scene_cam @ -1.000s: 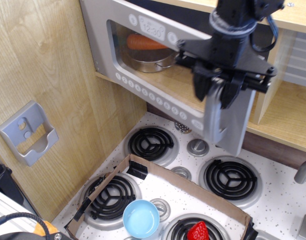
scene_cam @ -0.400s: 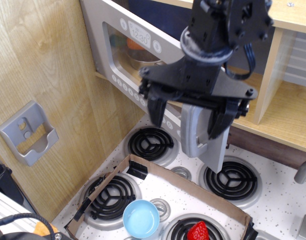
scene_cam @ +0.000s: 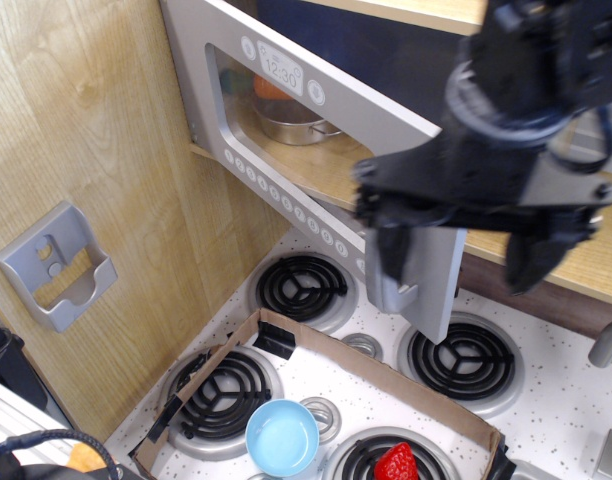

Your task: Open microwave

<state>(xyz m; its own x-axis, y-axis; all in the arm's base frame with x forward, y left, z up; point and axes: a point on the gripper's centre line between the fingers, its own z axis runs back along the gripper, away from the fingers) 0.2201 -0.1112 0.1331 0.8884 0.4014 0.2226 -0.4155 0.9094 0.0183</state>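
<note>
The grey microwave (scene_cam: 286,110) hangs at the upper left. Its windowed door (scene_cam: 326,150) with the "12.30" display (scene_cam: 283,72) and a row of white buttons stands swung outward. The door's free edge with the silver handle (scene_cam: 388,290) hangs over the stove. Inside sit a metal pot (scene_cam: 298,127) and an orange carrot (scene_cam: 270,88). My black gripper (scene_cam: 461,258) is open with its jaws spread wide, in front of the door's free edge. Its left finger (scene_cam: 391,250) overlaps the handle end; I cannot tell if it touches. Nothing is held.
White stove top with black coil burners (scene_cam: 304,285). A cardboard tray (scene_cam: 386,372) holds a blue bowl (scene_cam: 282,437) and a red strawberry (scene_cam: 396,463). A small grey holder (scene_cam: 56,265) is on the left wooden wall. A wooden shelf (scene_cam: 586,270) is behind the gripper.
The door has swung further open. My gripper has moved right, off the handle, and its jaws have spread wider.
</note>
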